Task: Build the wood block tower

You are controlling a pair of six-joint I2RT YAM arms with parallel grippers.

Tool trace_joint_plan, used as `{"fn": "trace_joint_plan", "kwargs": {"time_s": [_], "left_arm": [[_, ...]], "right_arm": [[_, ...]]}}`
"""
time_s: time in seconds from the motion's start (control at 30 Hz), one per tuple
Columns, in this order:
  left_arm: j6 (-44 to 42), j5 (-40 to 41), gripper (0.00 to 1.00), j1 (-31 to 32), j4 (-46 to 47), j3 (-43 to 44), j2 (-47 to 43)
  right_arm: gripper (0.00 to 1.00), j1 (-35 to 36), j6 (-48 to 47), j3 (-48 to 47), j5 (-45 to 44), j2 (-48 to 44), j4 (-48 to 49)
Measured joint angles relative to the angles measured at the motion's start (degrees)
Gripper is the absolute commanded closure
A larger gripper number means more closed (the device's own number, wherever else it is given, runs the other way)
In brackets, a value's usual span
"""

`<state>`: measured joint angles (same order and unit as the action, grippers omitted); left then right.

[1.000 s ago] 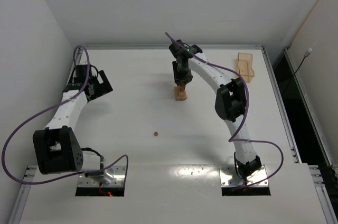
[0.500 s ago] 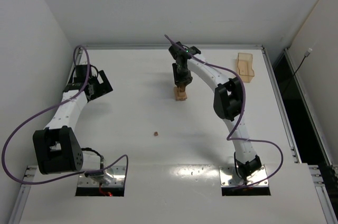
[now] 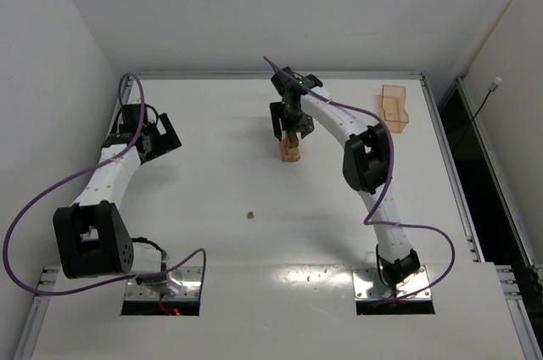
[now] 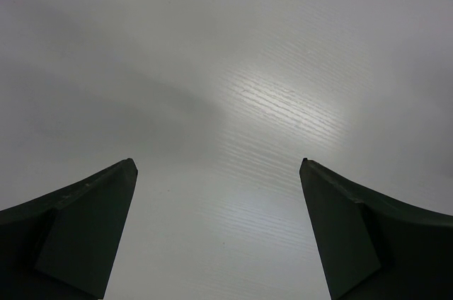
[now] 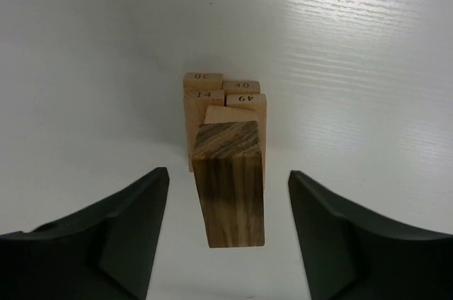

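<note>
The tower [image 3: 291,151] of light-tan wood blocks stands at the middle back of the table. In the right wrist view its numbered blocks [image 5: 224,93] lie in layers, and a darker-grained block [image 5: 228,194] rests on top. My right gripper [image 3: 290,125] hangs right over the tower, open. Its fingers [image 5: 120,236] stand either side of the top block [image 5: 228,194] with a gap on each side. One tiny wood block [image 3: 250,215] lies alone on the table nearer the front. My left gripper [image 3: 161,141] is far off at the left, open over bare table [image 4: 233,66].
A translucent orange-tan tray [image 3: 395,107] sits at the back right near the table's edge. Purple cables loop from both arms. White walls close in the table at the back and left.
My right gripper's jaws have spread apart and let go of the top block, which stays on the tower. The left arm has not moved.
</note>
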<state>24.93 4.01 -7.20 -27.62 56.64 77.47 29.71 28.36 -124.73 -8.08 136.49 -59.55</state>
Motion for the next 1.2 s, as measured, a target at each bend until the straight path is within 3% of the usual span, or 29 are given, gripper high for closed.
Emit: {"fn": "trace_joint_plan", "kwargs": {"time_s": [0.27, 0.6, 0.73, 0.9, 1.07, 1.2], "left_arm": [[0.0, -0.1, 0.00, 0.0, 0.0, 0.0, 0.3], [-0.2, 0.4, 0.00, 0.0, 0.2, -0.4, -0.5], [-1.2, 0.6, 0.00, -0.4, 0.3, -1.7, -3.5], [-3.3, -0.9, 0.00, -2.4, 0.5, -1.7, -4.6], [-5.0, -2.7, 0.00, -3.7, 0.1, -1.3, -3.6], [-6.5, -4.6, 0.00, -4.3, -1.0, 1.7, 0.1]], "right_arm": [[0.19, 0.0, -1.0, 0.0, 1.8, 0.0, 0.1], [0.20, -0.7, -8.7, -0.3, 3.9, -3.3, 2.3], [0.28, -1.4, -21.3, 17.8, 13.1, -20.6, 11.6], [0.40, -0.5, -42.8, 34.4, 31.9, -43.4, 14.1], [0.49, 4.2, -63.7, 38.9, 46.8, -44.9, 7.5], [0.53, 8.9, -76.5, 44.2, 48.4, -39.3, 5.1]]}}
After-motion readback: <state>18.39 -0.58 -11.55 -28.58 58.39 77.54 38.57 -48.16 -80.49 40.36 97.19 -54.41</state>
